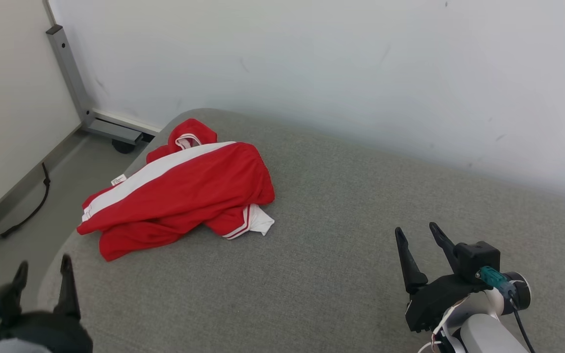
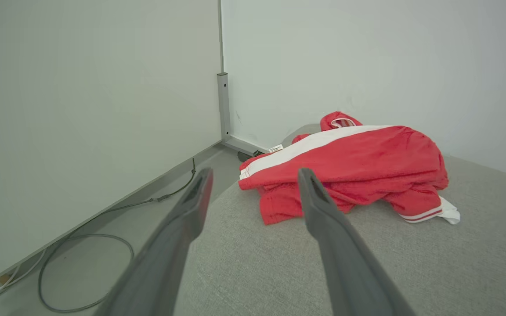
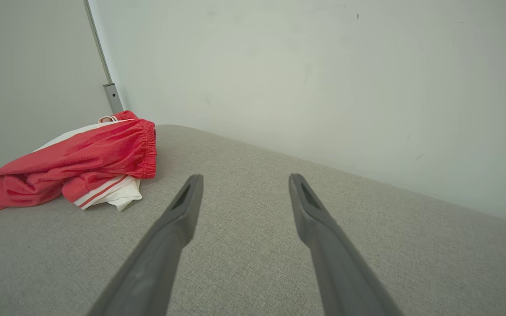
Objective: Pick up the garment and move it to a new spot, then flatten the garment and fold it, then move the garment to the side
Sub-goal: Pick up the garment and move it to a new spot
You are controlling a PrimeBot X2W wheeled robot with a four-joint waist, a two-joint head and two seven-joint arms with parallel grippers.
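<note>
With left gripper (image 1: 43, 262) and right gripper (image 1: 415, 228) spread and empty, I judged the crumpled garment (image 1: 184, 191) best pinched at its near folds, catching every layer.

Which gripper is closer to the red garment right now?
The left gripper, at the head view's lower left: the red garment lies just ahead of it. The right gripper hangs farther off, over bare grey cushion.
</note>
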